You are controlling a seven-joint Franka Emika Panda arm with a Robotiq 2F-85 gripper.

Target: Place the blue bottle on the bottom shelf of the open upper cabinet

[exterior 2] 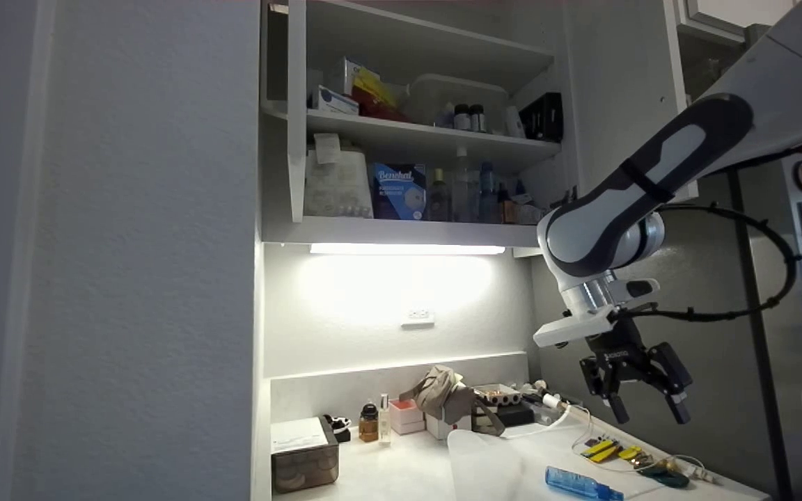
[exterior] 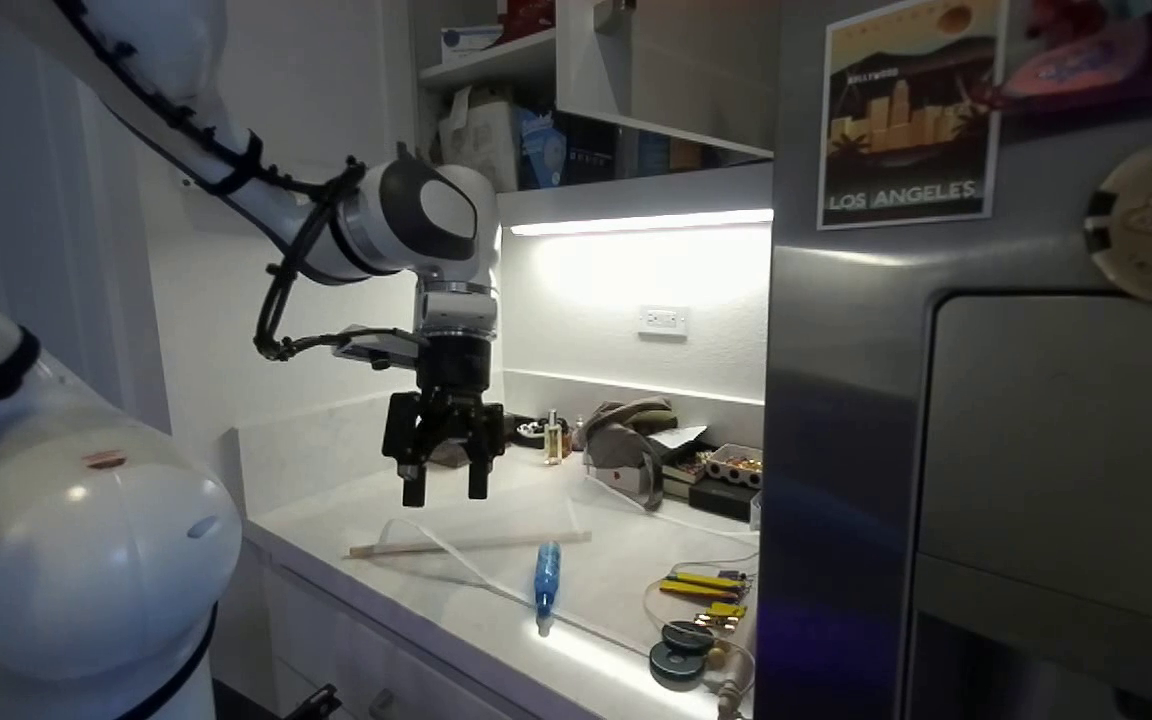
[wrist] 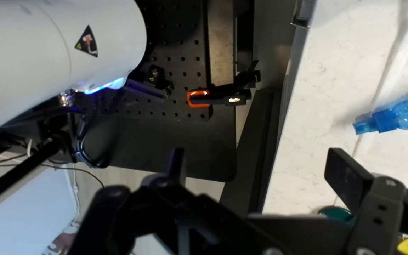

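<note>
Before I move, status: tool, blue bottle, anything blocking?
Tool open, nothing held. Blue bottle on its side, pointing toward counter edge. Blue box, bottles on bottom shelf; may crowd placing.

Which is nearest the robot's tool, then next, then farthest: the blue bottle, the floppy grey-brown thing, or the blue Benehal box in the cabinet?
Going by an exterior view, from the tool:
1. Blue bottle, lower, lying on the counter
2. Floppy grey-brown thing, toward the counter's back
3. Blue Benehal box, higher, on the bottom shelf

The bottle [exterior: 547, 575] is blue, the gripper [exterior: 446, 487] black
</note>
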